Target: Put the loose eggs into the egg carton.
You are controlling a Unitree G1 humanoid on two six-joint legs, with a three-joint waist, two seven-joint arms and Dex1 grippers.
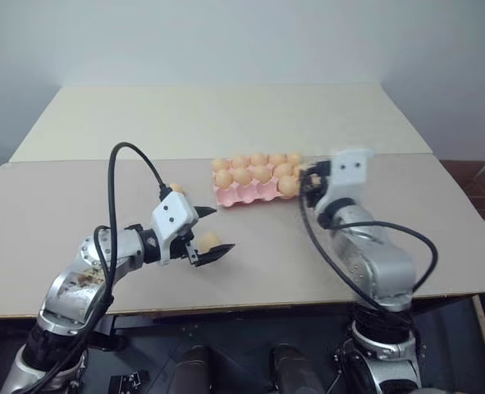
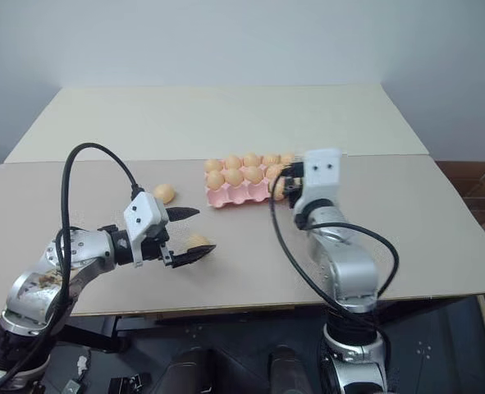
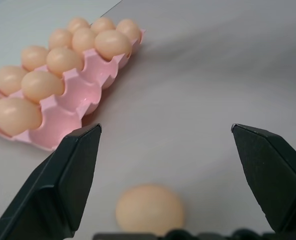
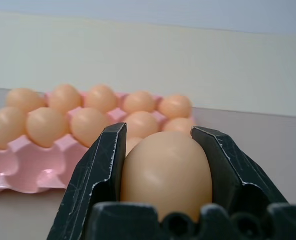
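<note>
A robot stands at a pale beige table (image 1: 439, 246) sorting eggs. Its right gripper (image 4: 160, 150), two black fingers on a silver arm, is closed around one smooth, pale orange-tan oval egg (image 4: 166, 172). The egg sits snugly between the two fingers, pinched on both sides, with its rounded top poking out above them. Directly ahead of this gripper, close by, lies the flat pink moulded egg carton (image 4: 17, 170) with a scalloped edge. Most of its cups already hold matching eggs, while several cups in the row nearest the robot stand empty. The grip looks light enough to carry the egg without crushing it, and the hand seems lined up to drop it into a free cup.

The left gripper (image 3: 168, 165) has its black fingers spread wide with nothing between them in contact. A second loose tan egg (image 3: 149, 208) rests on the table between the finger bases, touching neither. The wide spread probably leaves room to close on it next. A third loose tan egg (image 2: 164, 194) lies on the table beyond the left gripper, off to the carton's left side and apart from it.
</note>
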